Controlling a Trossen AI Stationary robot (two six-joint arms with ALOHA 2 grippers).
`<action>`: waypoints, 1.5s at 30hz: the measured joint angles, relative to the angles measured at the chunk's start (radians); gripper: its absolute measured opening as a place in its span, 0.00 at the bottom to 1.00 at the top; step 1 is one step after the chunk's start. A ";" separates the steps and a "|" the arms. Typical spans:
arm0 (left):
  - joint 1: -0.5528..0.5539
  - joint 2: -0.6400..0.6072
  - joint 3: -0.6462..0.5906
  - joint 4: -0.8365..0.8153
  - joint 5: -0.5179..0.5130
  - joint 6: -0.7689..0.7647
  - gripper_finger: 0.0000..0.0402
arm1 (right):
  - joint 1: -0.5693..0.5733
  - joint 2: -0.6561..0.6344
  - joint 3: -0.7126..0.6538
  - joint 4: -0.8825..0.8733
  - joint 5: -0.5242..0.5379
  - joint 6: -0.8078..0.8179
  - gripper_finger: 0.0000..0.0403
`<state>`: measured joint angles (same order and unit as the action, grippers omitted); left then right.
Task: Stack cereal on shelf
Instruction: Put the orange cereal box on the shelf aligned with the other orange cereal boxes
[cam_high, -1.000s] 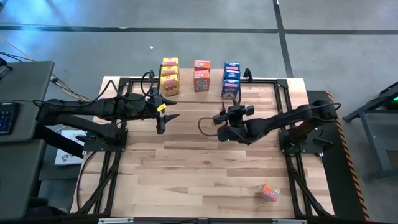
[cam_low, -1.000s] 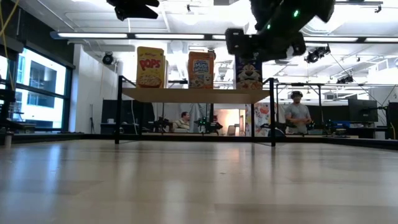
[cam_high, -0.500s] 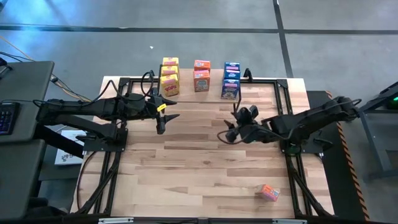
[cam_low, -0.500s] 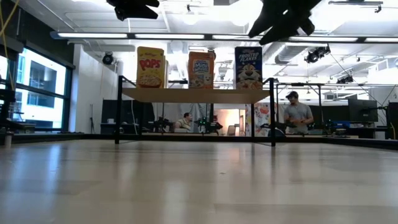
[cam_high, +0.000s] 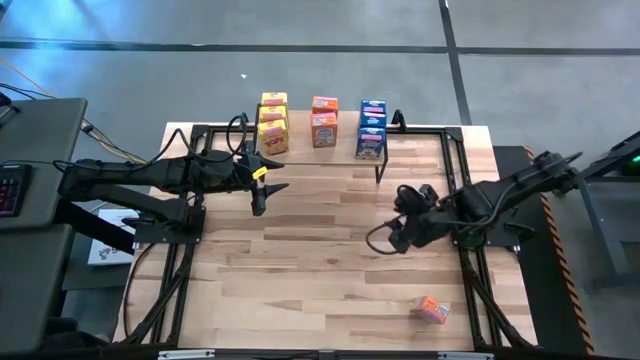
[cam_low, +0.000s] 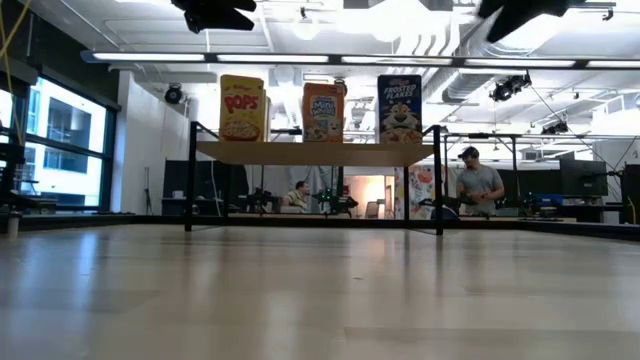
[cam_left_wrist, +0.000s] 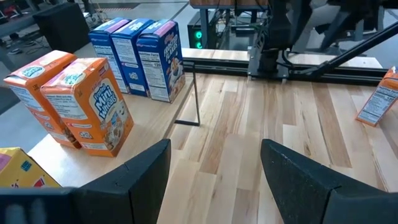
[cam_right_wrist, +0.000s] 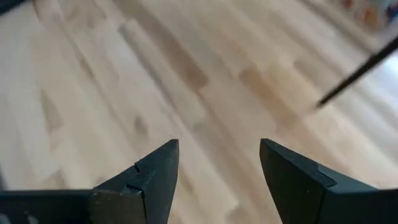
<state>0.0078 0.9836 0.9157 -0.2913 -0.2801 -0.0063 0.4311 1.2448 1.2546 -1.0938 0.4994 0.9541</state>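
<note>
The shelf (cam_low: 315, 152) stands at the table's far edge. On it the cereal boxes stand upright in rows: yellow (cam_high: 273, 120), orange (cam_high: 323, 122) and blue (cam_high: 372, 130). One more orange box (cam_high: 432, 309) lies on the table near the front right; the left wrist view shows it as well (cam_left_wrist: 379, 102). My left gripper (cam_left_wrist: 214, 180) hovers open and empty just in front of the yellow row, also seen from above (cam_high: 262, 185). My right gripper (cam_right_wrist: 219, 174) is open and empty over bare wood at the table's right middle (cam_high: 395, 238), tipped downward.
Black frame rails (cam_high: 460, 200) run along the table's sides. A thin black shelf leg (cam_left_wrist: 196, 93) stands beside the blue boxes. A person (cam_low: 480, 185) stands in the room beyond the table. Bare wood (cam_high: 300, 270) spans the table's middle and front left.
My right gripper has drawn back from in front of the blue boxes toward the table's near right, rising and tipping its fingers downward. The blue box it hid in the low view now shows, upright on the shelf.
</note>
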 joint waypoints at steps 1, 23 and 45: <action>0.000 0.000 0.000 0.000 0.000 0.000 0.60 | 0.011 0.007 0.017 -0.031 -0.024 0.026 0.54; 0.000 0.000 0.000 0.000 0.000 0.000 0.60 | 0.300 0.136 0.091 -0.201 -0.334 0.523 0.67; 0.000 0.000 0.000 0.000 0.000 0.000 0.60 | 0.493 0.361 0.091 -0.058 -0.570 0.691 0.71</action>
<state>0.0079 0.9834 0.9157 -0.2913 -0.2799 -0.0060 0.9244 1.6060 1.3457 -1.1522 -0.0704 1.6446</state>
